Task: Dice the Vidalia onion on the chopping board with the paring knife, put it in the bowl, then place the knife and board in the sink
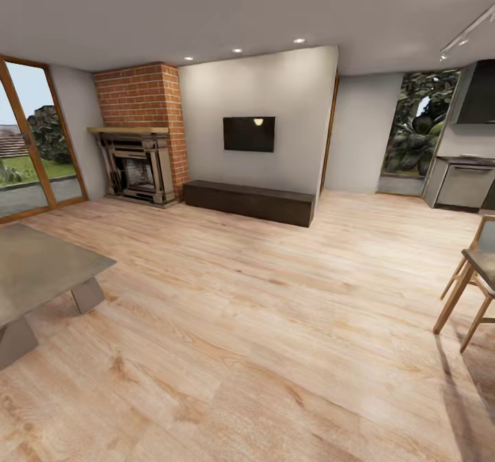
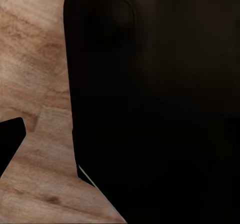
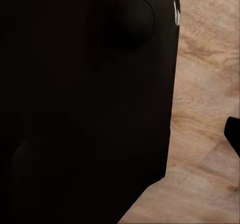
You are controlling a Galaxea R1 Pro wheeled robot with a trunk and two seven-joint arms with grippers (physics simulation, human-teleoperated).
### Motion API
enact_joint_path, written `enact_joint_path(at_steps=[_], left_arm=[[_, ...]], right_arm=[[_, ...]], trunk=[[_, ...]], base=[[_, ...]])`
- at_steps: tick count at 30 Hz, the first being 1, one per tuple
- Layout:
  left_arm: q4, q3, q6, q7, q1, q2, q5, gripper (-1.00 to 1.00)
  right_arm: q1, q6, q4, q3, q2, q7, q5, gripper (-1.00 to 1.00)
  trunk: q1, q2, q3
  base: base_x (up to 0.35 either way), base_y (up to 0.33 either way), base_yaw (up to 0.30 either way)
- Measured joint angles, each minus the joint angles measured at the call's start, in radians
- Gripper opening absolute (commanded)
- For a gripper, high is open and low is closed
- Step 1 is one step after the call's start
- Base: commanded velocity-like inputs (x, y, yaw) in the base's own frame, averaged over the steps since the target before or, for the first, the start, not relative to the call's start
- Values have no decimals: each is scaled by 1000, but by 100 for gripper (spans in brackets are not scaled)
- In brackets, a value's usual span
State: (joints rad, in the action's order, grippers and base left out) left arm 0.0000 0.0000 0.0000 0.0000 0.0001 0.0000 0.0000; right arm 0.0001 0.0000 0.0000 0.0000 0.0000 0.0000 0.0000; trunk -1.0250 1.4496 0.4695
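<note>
I am in a living room, looking across a light wooden floor (image 1: 261, 324). The onion, sink, chopping board, paring knife and bowl are out of view. At the far right, past a doorway, stand grey kitchen units (image 1: 464, 183) under a dark hood (image 1: 481, 94). In the left wrist view a black fingertip (image 2: 10, 144) shows over the floor beside a large dark part of my body (image 2: 160, 104). The right wrist view has a black fingertip (image 3: 233, 134) at its edge and the same kind of dark bulk (image 3: 85, 104). How the jaws stand cannot be told.
A grey low table (image 1: 41, 269) stands at the near left and a wooden chair (image 1: 474, 276) at the right edge. A brick fireplace (image 1: 137, 139), a dark bench (image 1: 247, 201) under a wall TV (image 1: 249, 134) and glass doors (image 1: 31, 139) line the far walls.
</note>
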Motion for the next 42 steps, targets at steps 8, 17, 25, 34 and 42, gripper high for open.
enact_joint_path(at_steps=[8,17,25,34,42], left_arm=[[1,2,-1,-1,2,5,1,100],[1,1,-1,-1,2,5,1,100],[1,1,-1,-1,2,11,1,100],[-3,3,-1,-4,2,-9,4,100],[-59,4,-3,-2,1,-9,3,100]], right_arm=[[-4,-4,-23,3,32,-1,1,100],[-4,-6,-26,3,41,-2,1,100],[-4,-7,-28,2,38,-3,2,100],[-4,-64,-29,1,41,-3,-1,100],[-4,-215,-34,0,38,-3,-1,100]], trunk=[[0,0,0],[0,0,0],[0,0,0],[0,0,0],[0,0,0]], base=[[0,0,0],[0,0,0],[0,0,0],[0,0,0],[0,0,0]])
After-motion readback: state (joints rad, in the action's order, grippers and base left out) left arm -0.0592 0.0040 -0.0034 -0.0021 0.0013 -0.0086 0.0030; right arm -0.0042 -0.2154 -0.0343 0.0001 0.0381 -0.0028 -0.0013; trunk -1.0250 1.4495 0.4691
